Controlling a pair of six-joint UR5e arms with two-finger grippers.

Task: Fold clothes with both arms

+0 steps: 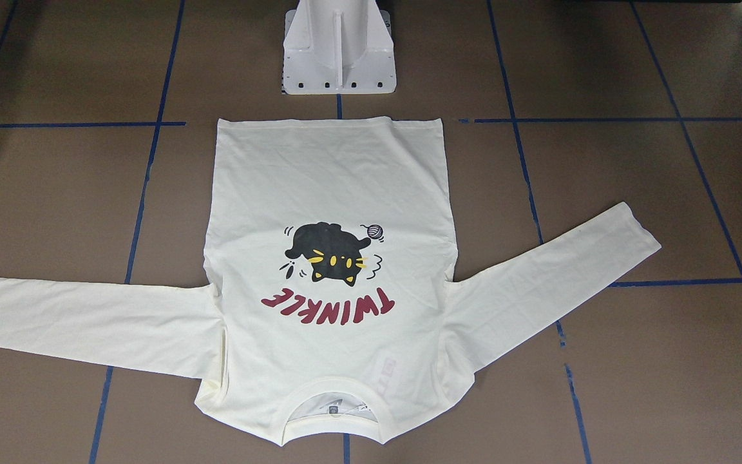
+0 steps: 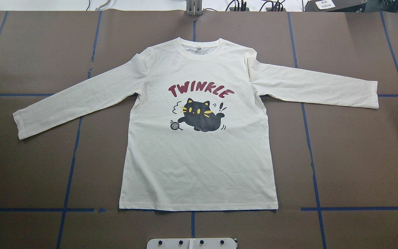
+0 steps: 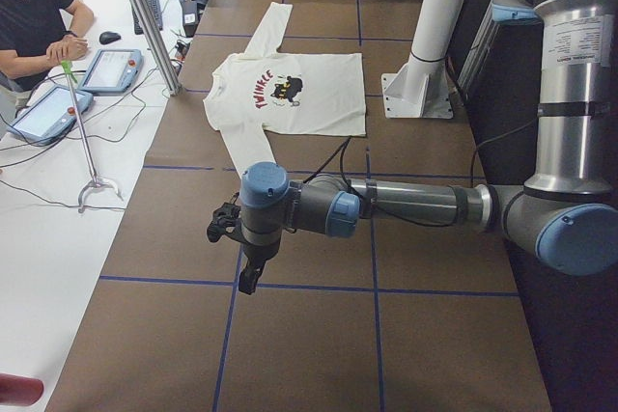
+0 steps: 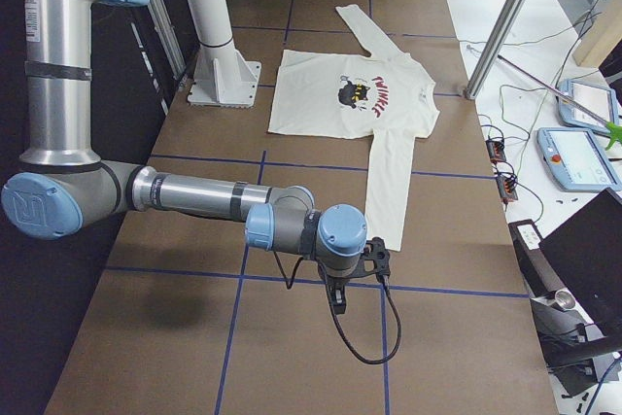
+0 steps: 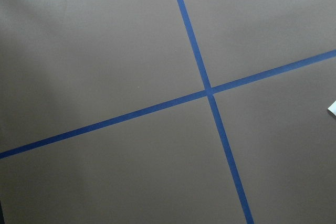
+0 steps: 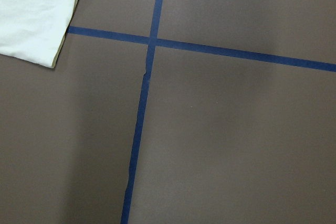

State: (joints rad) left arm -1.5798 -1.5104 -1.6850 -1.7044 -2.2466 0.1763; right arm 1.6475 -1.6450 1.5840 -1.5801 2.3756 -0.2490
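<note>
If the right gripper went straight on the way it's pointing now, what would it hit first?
Probably the bare brown table, near the blue tape cross. The right gripper points down, and the sleeve cuff lies off to one side.

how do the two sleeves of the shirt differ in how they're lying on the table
The sleeve on the robot's left slants back toward the white pedestal; the sleeve on the robot's right runs almost straight out sideways. The left-side cuff rests on bare table between tape lines; the right-side cuff lies across a blue tape line. Both are cream, flat, fully spread and unfolded.
</note>
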